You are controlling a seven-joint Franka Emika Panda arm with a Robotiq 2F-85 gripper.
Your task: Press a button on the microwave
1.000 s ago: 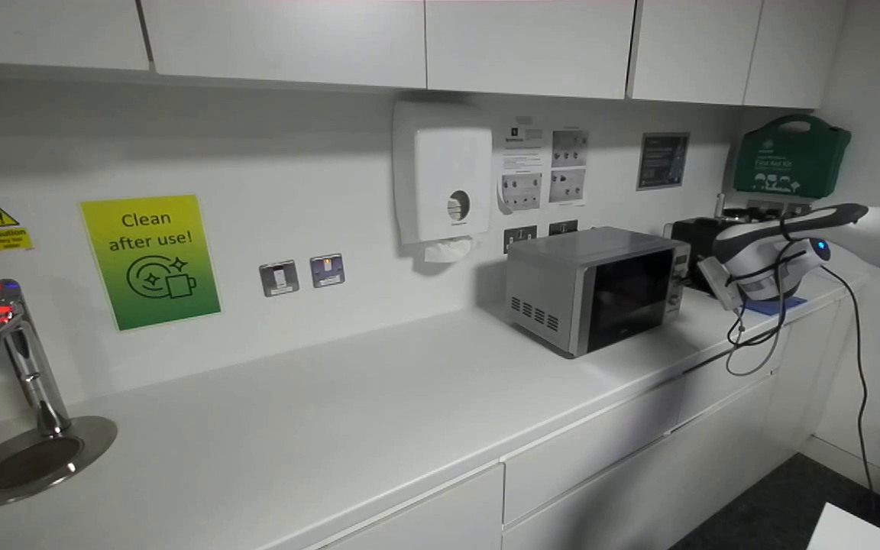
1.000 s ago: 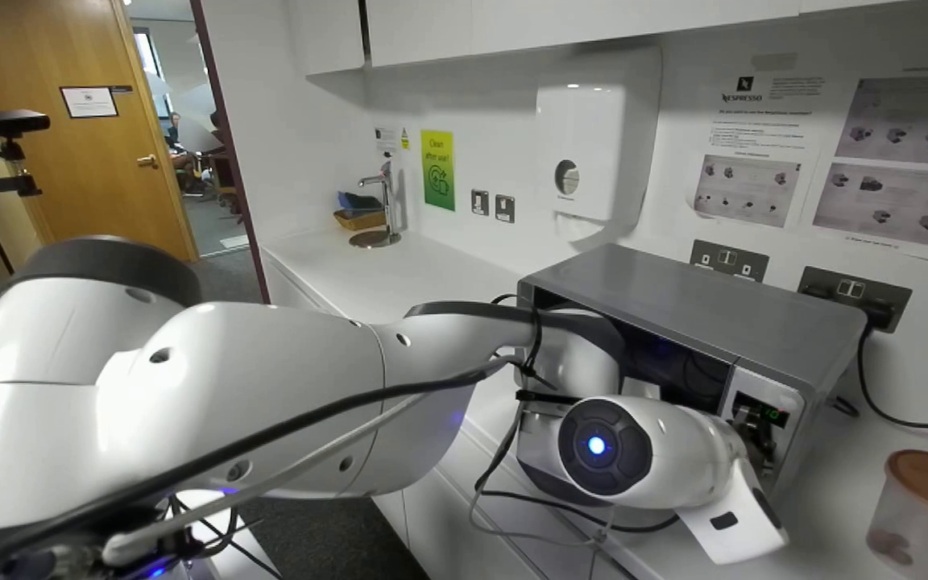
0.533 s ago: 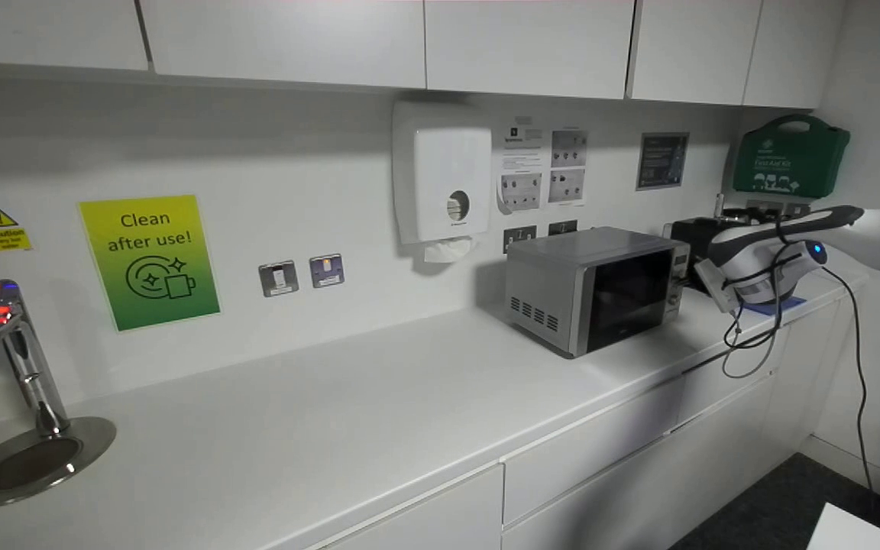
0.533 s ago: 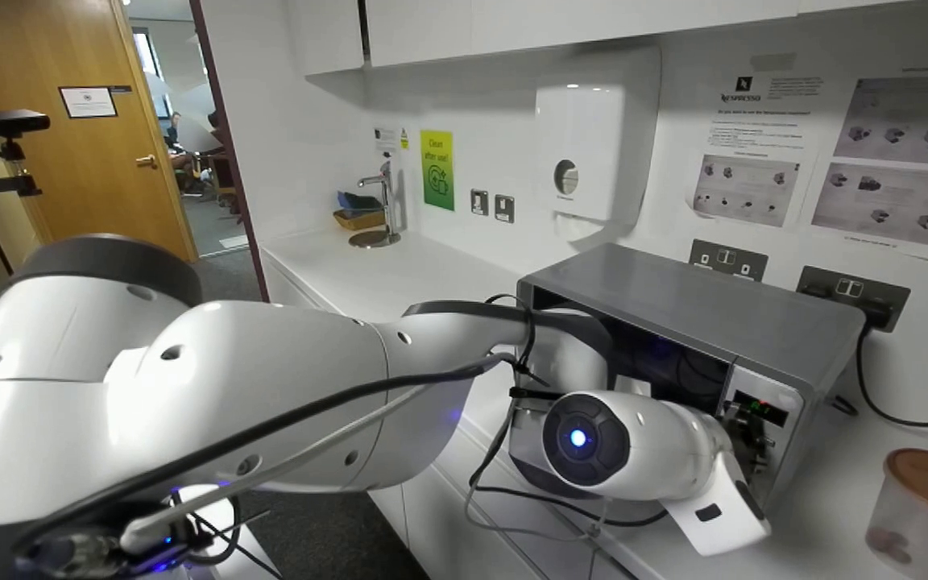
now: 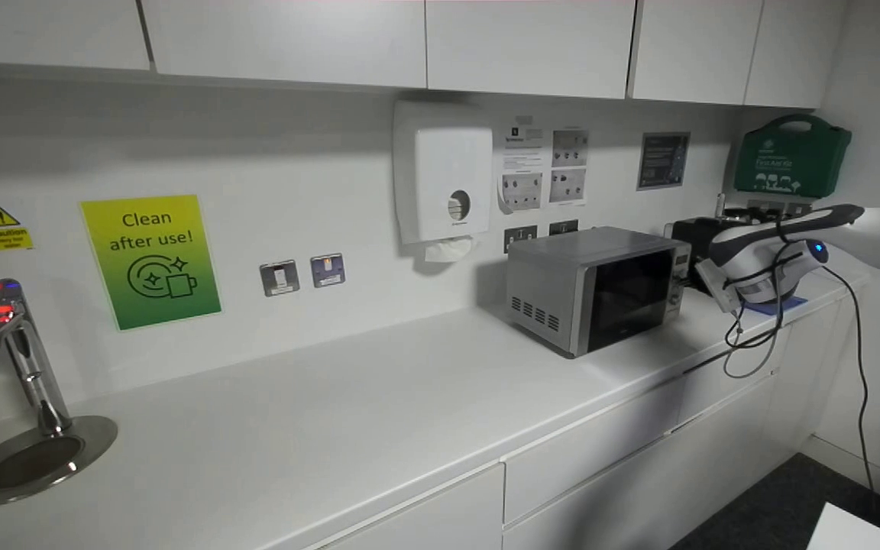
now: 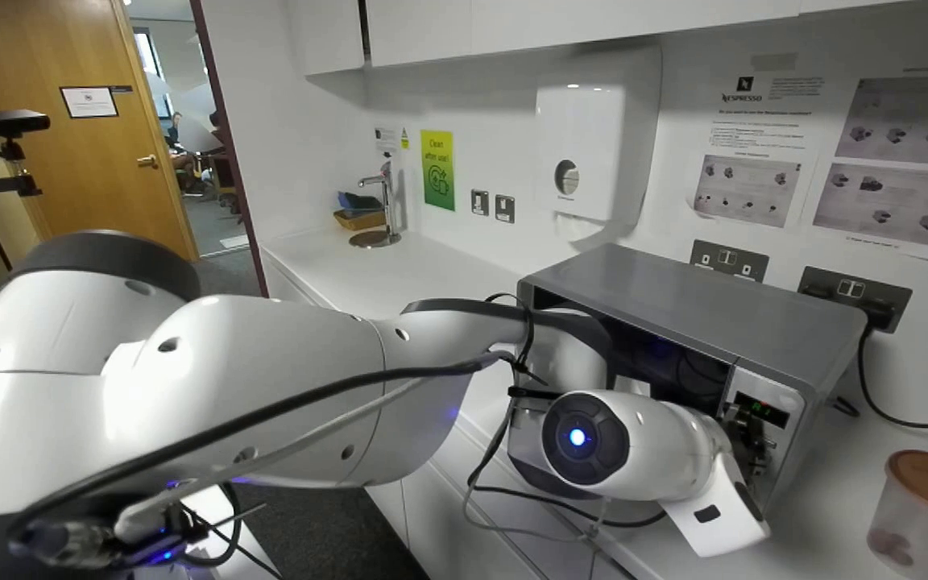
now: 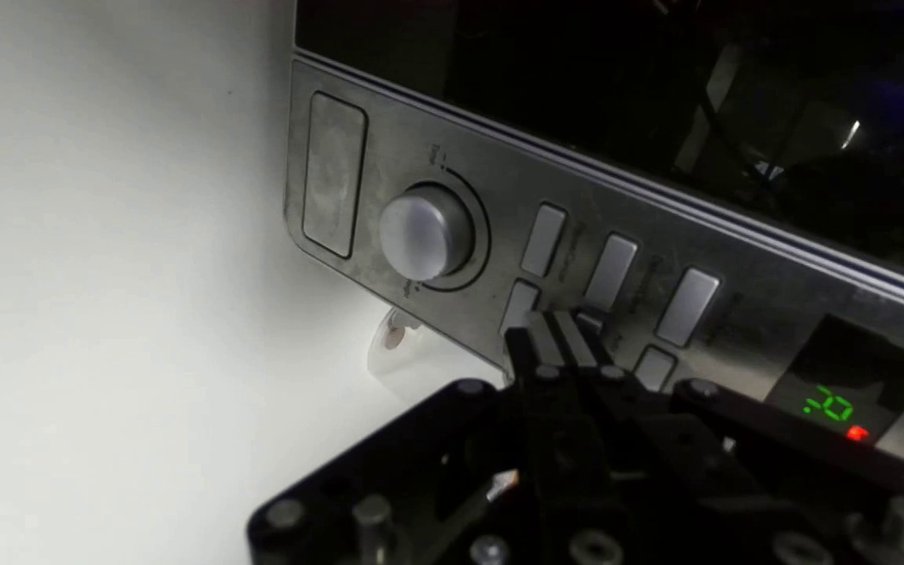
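The silver-grey microwave (image 5: 547, 294) stands on the counter with its door shut; its top and front also show in an exterior view (image 6: 698, 306). In the wrist view its control panel (image 7: 491, 157) fills the middle, with a round knob (image 7: 424, 233), several grey buttons (image 7: 687, 306) and a lit green display (image 7: 829, 404). My gripper (image 7: 554, 315) is shut and empty, fingertips together over the lower row of small buttons. One small button there is partly hidden by the fingertips. I cannot tell whether they touch the panel. The gripper also shows in an exterior view (image 6: 748, 439).
A clear tub with an orange lid (image 6: 927, 511) stands on the counter beside the microwave. A black appliance (image 5: 696, 237) stands behind the wrist. Loose cables (image 5: 753, 344) hang from the arm. A white dispenser (image 5: 448, 172) and sockets (image 6: 855, 296) are on the wall.
Compared with one second ago, my wrist and gripper have drawn back slightly from the panel, and the green display characters have changed. Over the last half second the arm has hardly moved.
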